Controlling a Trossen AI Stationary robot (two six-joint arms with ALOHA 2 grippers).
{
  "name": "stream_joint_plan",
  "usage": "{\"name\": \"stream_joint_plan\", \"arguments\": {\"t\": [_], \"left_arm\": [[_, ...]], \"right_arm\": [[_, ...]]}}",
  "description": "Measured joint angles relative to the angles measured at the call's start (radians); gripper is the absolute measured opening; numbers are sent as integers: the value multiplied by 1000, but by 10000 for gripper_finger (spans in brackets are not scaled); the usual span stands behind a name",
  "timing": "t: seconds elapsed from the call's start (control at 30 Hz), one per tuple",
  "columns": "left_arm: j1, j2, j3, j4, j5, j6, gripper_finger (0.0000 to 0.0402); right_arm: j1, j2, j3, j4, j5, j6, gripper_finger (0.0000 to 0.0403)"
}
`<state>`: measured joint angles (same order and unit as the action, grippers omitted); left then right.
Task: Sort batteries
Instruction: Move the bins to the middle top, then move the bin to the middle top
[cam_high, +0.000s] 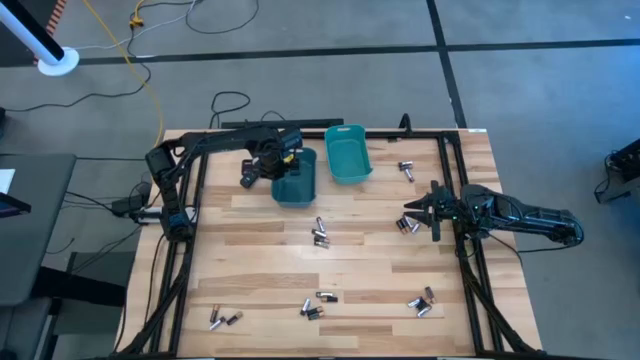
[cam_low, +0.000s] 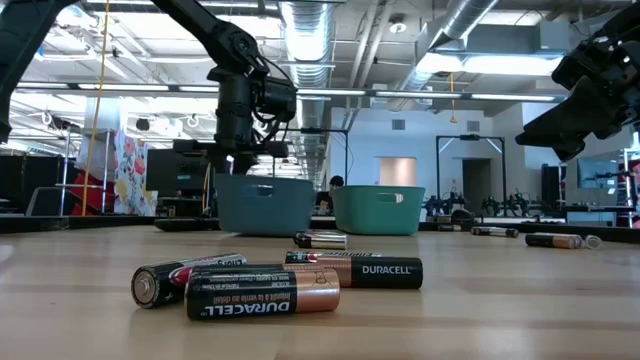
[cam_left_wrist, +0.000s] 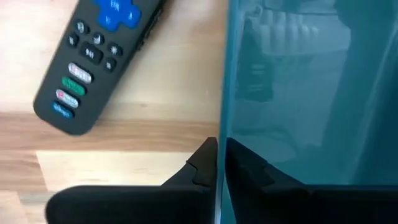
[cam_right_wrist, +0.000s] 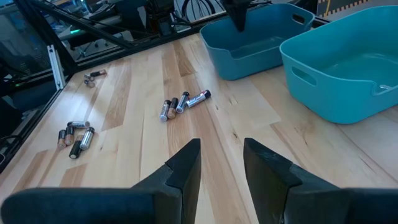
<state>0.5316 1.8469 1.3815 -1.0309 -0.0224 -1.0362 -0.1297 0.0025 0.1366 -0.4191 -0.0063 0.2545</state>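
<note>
Two teal bins stand at the table's far middle: a darker one (cam_high: 298, 182) (cam_right_wrist: 255, 37) and a lighter one (cam_high: 347, 155) (cam_right_wrist: 342, 68) to its right. My left gripper (cam_high: 277, 163) (cam_left_wrist: 221, 165) is at the darker bin's left wall, shut on it. Small batteries lie on the wood in several loose groups (cam_high: 320, 236) (cam_high: 408, 225) (cam_high: 420, 302) (cam_low: 270, 285). My right gripper (cam_high: 420, 212) (cam_right_wrist: 221, 162) hovers open above the table beside the group at the right and holds nothing. My left gripper pinches the darker bin's left wall (cam_left_wrist: 221, 124) at its rim. One finger (cam_left_wrist: 202, 168) is outside and the other (cam_left_wrist: 245, 171) is inside. The fingers come from above, pointing down. The bin stands flat on the table.
A black remote with blue buttons (cam_high: 248, 172) (cam_left_wrist: 93, 62) lies just left of the darker bin. More batteries lie near the far right (cam_high: 405, 170) and along the near edge (cam_high: 225, 318) (cam_high: 315, 305). Bare wood spreads around the batteries at the table's middle.
</note>
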Motion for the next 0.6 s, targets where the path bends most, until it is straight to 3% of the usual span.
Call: {"name": "stream_joint_plan", "arguments": {"t": [0.6], "left_arm": [[-2, -21, 0, -11, -2, 48, 99]], "right_arm": [[0, 0, 0, 0, 0, 0, 139]]}}
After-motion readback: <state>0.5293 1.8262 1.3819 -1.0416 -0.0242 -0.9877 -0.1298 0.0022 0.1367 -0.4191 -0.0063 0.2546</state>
